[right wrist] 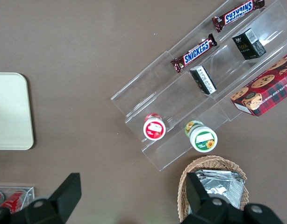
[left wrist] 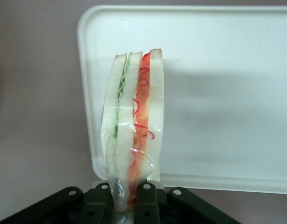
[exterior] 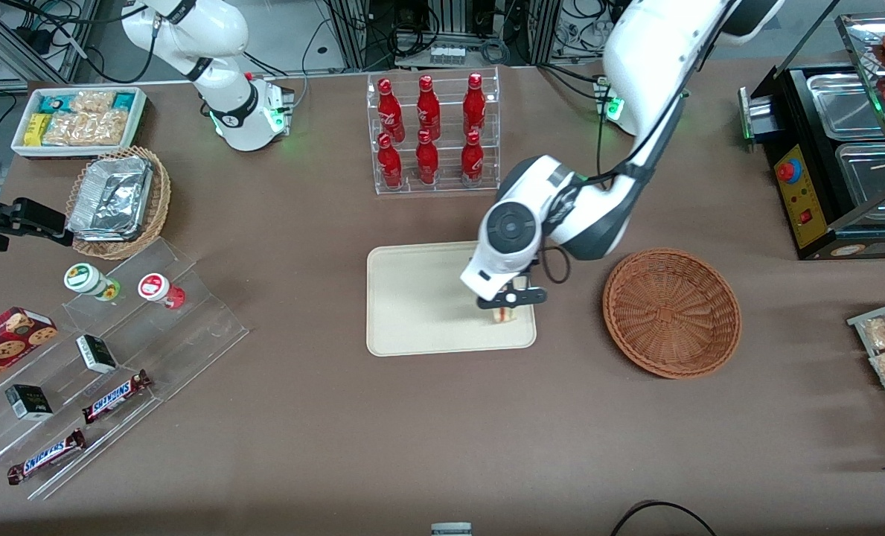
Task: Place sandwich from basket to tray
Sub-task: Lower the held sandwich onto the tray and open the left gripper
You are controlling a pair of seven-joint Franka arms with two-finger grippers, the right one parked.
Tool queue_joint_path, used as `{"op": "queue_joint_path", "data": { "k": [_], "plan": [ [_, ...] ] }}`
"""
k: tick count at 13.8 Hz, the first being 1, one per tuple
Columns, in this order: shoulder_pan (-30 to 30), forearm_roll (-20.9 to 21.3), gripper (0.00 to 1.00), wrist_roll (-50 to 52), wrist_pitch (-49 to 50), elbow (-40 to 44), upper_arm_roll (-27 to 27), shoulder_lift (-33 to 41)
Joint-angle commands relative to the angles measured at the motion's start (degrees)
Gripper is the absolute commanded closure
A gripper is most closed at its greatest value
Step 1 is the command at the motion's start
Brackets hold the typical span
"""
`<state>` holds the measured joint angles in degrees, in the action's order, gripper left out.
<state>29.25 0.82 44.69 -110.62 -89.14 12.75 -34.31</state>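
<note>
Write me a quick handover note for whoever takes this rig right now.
Tool: shut on the sandwich, over the tray at its edge nearest the basket.
Sandwich: wrapped in clear film, pinched at one end; I cannot tell whether it touches the tray yet.
Basket: beside the tray, toward the working arm's end, with nothing in it.
Done: sandwich lifted out and carried over.
Left: lower if needed, open the tool, pull away.
</note>
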Motion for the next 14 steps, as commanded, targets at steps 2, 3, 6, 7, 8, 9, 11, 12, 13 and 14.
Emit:
{"op": "queue_joint_path", "data": {
  "k": [2,3,6,7,8,9,11,12,13,14],
  "plan": [
    [4.1,0.3,1.00,4.4,1.8,7.6,-0.5,-6.2],
    [4.8,0.5,1.00,5.5,1.7,7.8,-0.6,-6.7],
    [7.0,0.8,1.00,7.3,1.6,11.6,-0.9,-9.5],
    [7.7,0.9,1.00,7.9,1.6,12.7,-1.1,-10.5],
    [8.0,2.4,1.00,8.6,1.2,13.8,-1.1,-11.3],
    [8.3,3.6,1.00,9.9,0.2,13.9,-1.1,-11.5],
    [8.5,4.5,1.00,10.5,-0.4,13.8,-1.1,-11.7],
    [8.5,4.5,1.00,10.5,-0.6,13.9,-1.1,-11.7],
    [8.5,4.5,1.00,10.5,-0.8,13.9,-1.1,-11.7],
    [8.5,4.5,1.00,10.5,-0.9,13.8,-1.1,-11.8]
  ]
}}
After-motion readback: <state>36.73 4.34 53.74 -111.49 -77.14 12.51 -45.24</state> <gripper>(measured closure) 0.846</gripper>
